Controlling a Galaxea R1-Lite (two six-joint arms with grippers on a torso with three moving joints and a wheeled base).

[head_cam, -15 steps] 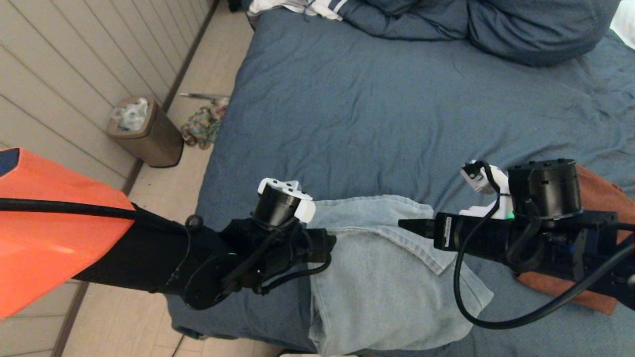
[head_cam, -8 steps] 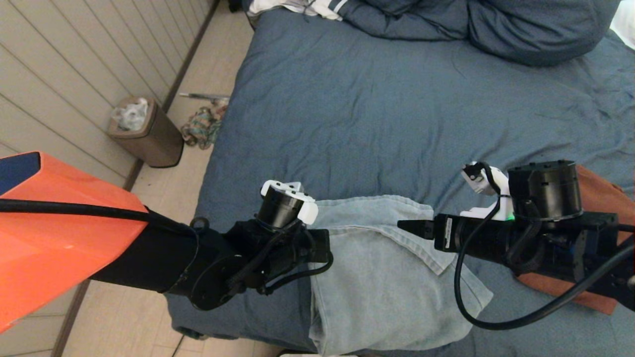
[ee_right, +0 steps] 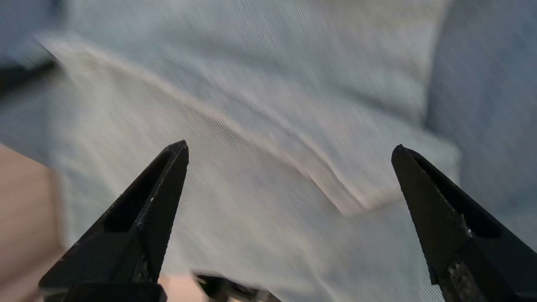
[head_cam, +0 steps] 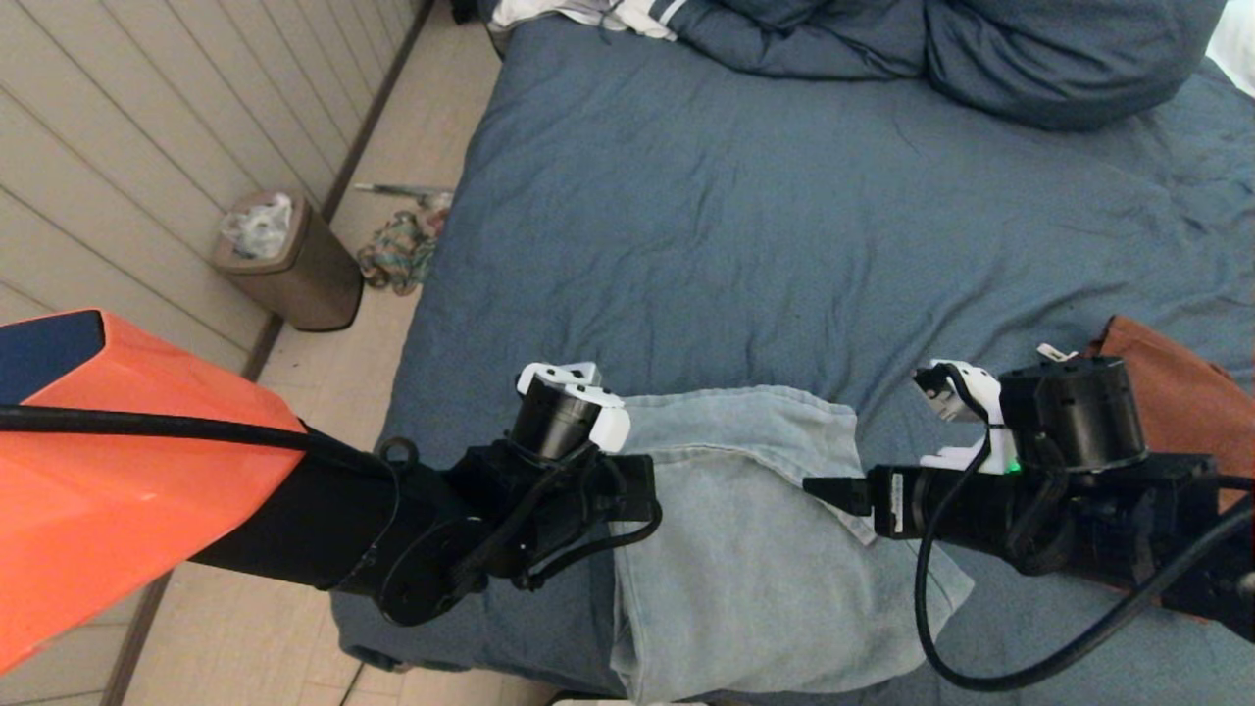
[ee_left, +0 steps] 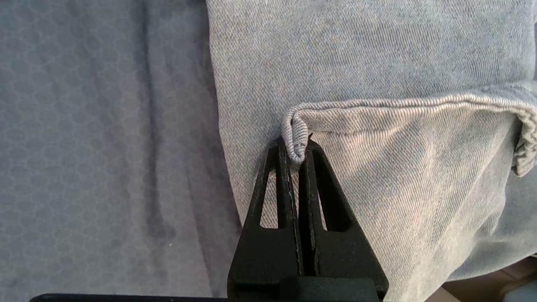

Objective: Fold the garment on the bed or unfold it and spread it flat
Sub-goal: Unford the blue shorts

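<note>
A light blue denim garment [head_cam: 755, 559] lies folded at the near edge of the bed [head_cam: 735, 245], part of it hanging over that edge. My left gripper [ee_left: 295, 153] is at the garment's left side, shut on the rolled corner of a folded-over hem [ee_left: 402, 105]. My right gripper [ee_right: 289, 147] hovers open over the garment's right side [ee_right: 272, 105], holding nothing. In the head view, one of its dark fingertips [head_cam: 824, 487] points left over the diagonal hem.
A rust-brown cloth [head_cam: 1177, 382] lies on the bed behind my right arm. Bunched blue bedding [head_cam: 980, 49] sits at the far end. On the floor to the left stand a brown bin [head_cam: 294, 265] and a small heap of fabric [head_cam: 397, 250] by the panelled wall.
My left gripper has shut on the garment's hem corner. My right arm has shifted lower and slightly right, uncovering more of the rust-brown cloth.
</note>
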